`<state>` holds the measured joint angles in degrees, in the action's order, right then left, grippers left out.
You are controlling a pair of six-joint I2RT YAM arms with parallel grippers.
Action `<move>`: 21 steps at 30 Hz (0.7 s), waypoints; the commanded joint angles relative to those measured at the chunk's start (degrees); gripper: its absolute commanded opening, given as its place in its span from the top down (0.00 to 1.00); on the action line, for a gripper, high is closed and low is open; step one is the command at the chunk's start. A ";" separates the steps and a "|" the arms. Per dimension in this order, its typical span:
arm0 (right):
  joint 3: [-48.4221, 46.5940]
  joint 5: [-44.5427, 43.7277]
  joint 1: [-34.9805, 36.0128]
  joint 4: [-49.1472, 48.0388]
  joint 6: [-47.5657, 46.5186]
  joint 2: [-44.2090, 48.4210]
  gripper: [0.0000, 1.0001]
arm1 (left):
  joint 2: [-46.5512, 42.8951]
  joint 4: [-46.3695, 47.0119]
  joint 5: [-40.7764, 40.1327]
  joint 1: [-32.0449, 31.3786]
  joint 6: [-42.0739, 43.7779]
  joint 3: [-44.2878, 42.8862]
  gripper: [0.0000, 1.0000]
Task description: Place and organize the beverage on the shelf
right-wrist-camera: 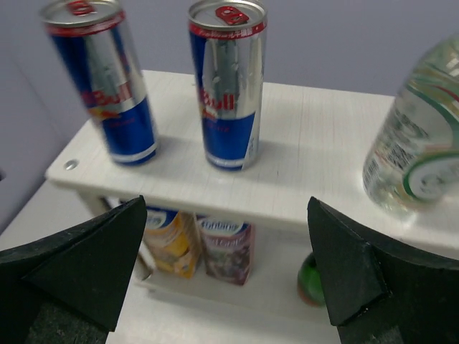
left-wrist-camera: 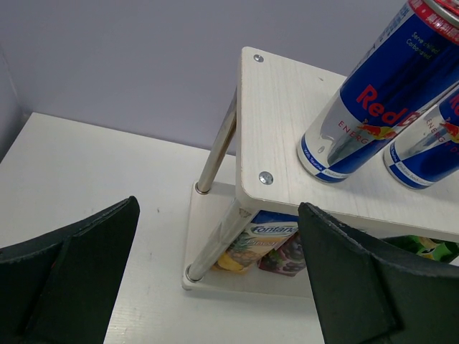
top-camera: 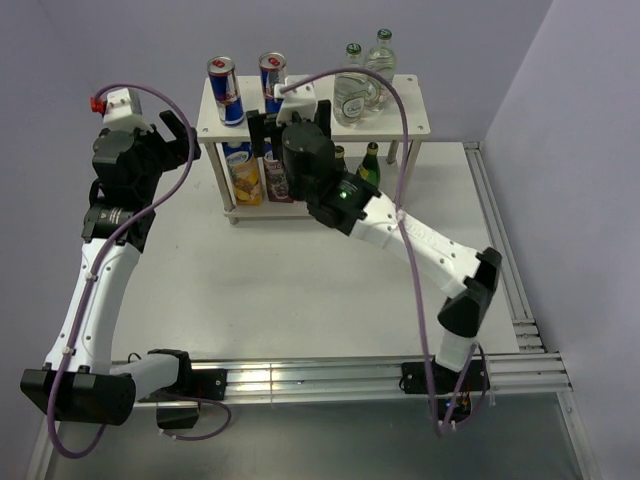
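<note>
The two-tier pale wood shelf [top-camera: 410, 118] stands at the back of the table. Two blue-and-silver cans [top-camera: 226, 92] [top-camera: 272, 78] stand on its top board at the left; they also show in the right wrist view [right-wrist-camera: 228, 86]. Two clear glass bottles [top-camera: 352, 92] stand on the top board at the right. Two dark green bottles [top-camera: 369, 165] stand on the lower tier. My right gripper [right-wrist-camera: 226, 276] is open and empty just in front of the shelf, below the cans. My left gripper [left-wrist-camera: 215, 287] is open and empty by the shelf's left corner.
Two juice cartons [top-camera: 244, 172] [right-wrist-camera: 225, 247] stand on the lower tier at the left. A shelf leg [left-wrist-camera: 219, 147] is close ahead of my left gripper. A metal rail [top-camera: 330, 378] runs along the table's near edge, another along the right side.
</note>
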<state>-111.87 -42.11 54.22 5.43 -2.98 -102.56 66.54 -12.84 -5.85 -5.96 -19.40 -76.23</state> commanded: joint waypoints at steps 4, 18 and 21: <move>11.93 -12.73 10.02 7.09 8.84 17.64 0.00 | -3.96 -0.32 4.25 -0.37 -1.17 0.82 0.01; 32.07 -14.40 24.97 56.59 44.11 62.48 0.00 | -31.72 -18.37 8.22 -20.15 -6.09 8.54 0.01; 31.98 -15.37 25.06 60.21 46.14 63.01 0.00 | -34.99 -18.44 6.11 -20.15 -5.65 11.89 0.01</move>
<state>-81.93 -56.77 78.89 56.62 37.69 -36.93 31.46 -30.59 1.10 -26.04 -23.92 -67.88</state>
